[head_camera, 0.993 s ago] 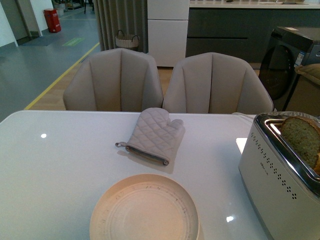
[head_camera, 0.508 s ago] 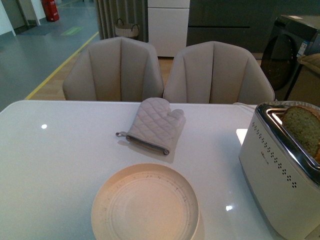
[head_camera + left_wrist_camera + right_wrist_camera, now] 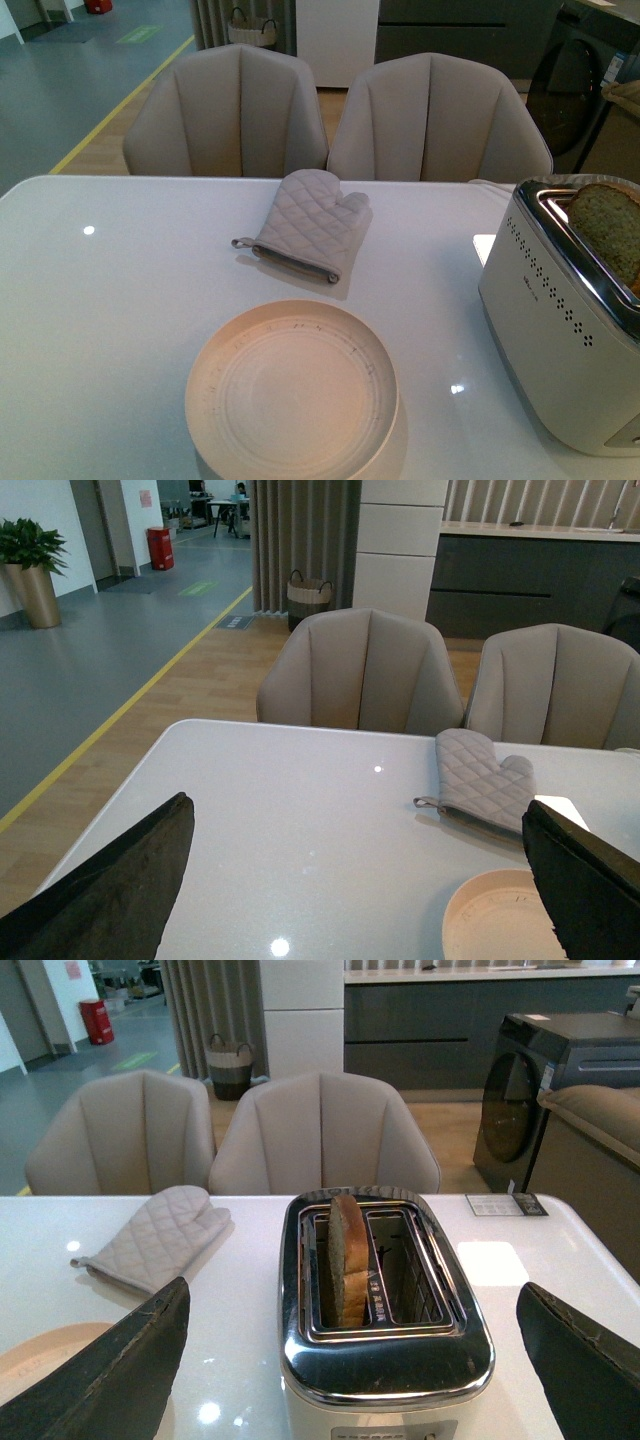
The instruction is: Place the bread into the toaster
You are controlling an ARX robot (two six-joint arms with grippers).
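Note:
The silver-white toaster [image 3: 560,330] stands at the table's right edge. A slice of bread [image 3: 610,228] stands upright in one of its slots, its domed top sticking out. In the right wrist view the bread [image 3: 345,1260] sits in one slot of the toaster [image 3: 385,1360] and the other slot is empty. My right gripper [image 3: 350,1360] is open, its dark fingers spread either side of the toaster, holding nothing. My left gripper [image 3: 360,880] is open and empty above the bare table. Neither arm shows in the front view.
A cream plate [image 3: 292,385] lies at the table's near middle. A grey quilted oven mitt [image 3: 310,222] lies behind it. Two beige chairs [image 3: 235,115] stand at the far edge of the white table [image 3: 100,330]. A white light reflects in the table top.
The front view has tilted downward: the table, plate, mitt and toaster all sit higher in the picture than before. The bread stays in the toaster slot. No object has moved.

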